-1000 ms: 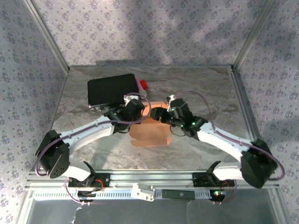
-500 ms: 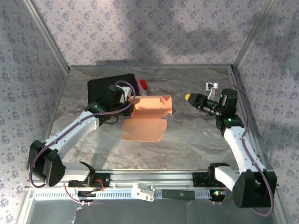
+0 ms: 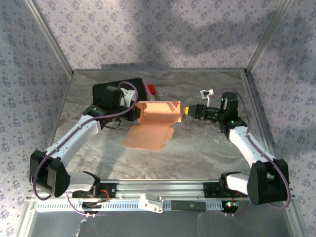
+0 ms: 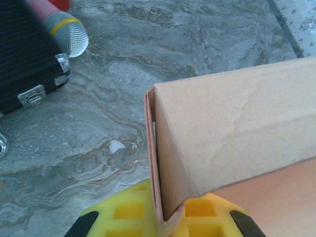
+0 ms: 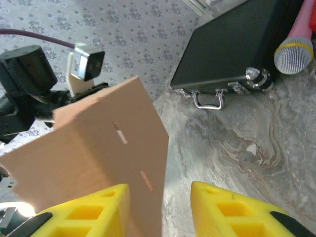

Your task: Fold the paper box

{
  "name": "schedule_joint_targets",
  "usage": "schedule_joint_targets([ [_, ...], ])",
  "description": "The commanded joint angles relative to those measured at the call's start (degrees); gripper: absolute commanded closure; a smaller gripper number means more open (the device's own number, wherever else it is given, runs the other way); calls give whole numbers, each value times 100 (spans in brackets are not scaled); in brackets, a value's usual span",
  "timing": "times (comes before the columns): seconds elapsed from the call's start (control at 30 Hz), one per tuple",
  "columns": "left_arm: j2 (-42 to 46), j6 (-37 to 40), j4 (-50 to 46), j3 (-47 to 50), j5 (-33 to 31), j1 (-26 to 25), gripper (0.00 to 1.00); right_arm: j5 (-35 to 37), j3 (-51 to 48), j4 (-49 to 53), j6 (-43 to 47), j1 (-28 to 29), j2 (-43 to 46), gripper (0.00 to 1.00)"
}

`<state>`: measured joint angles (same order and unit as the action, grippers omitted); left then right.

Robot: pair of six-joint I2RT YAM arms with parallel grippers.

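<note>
Over mid-table (image 3: 207, 148), the box (image 3: 158, 114) is up off the surface, partly folded, with a flat flap drooping nearward. Left gripper (image 3: 134, 112) pinches its left wall tight. Right gripper (image 3: 186, 110) is just short of the right edge, jaws apart, not clamped.

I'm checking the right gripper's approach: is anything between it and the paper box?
Nothing visible. The right gripper is just short of the paper box, with its open jaws not yet around the box's right edge. The black case and microphone lie farther off.
</note>
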<state>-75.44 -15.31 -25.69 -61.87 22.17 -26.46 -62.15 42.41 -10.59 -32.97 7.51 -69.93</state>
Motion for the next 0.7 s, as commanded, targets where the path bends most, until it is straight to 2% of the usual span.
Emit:
schedule_joint_targets([
  [0.0, -98, 168, -67, -250, 340, 57, 100, -270, 210, -180, 290, 145, -64, 63],
  [0.67, -189, 132, -107, -274, 156, 91, 100, -41, 457, 154, 507, 611, 264, 64],
])
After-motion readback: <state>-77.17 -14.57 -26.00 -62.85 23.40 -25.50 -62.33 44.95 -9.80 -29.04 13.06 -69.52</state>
